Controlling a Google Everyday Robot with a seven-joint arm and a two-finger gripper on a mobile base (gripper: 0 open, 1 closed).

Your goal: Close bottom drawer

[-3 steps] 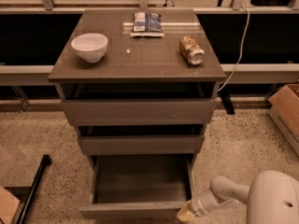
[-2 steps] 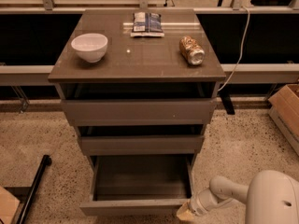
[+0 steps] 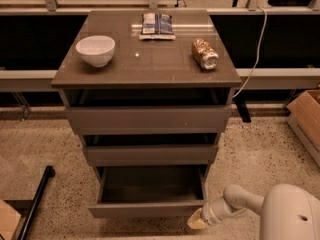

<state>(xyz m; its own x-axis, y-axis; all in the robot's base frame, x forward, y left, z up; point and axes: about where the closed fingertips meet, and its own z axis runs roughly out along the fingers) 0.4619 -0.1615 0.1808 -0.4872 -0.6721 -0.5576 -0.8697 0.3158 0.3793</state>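
Note:
The bottom drawer [image 3: 150, 209] is the lowest of three grey-brown drawers in the cabinet. It stands pulled out, and its deep empty box shows from above. My gripper [image 3: 196, 222] is at the drawer's front right corner, low near the floor, at the end of the white arm that comes in from the lower right. Its tip looks to touch the right end of the drawer's flat front. The middle drawer [image 3: 150, 154] and top drawer [image 3: 150, 119] sit further in.
On the cabinet top [image 3: 150, 64] stand a white bowl [image 3: 95, 50], a snack bag [image 3: 156, 25] and a can on its side [image 3: 205, 53]. A cardboard box [image 3: 306, 119] is at the right, a black pole [image 3: 35, 204] on the floor at the left, a cable [image 3: 255, 54] behind.
The bottom drawer has slid in a little toward the cabinet, and my gripper has followed its front right corner.

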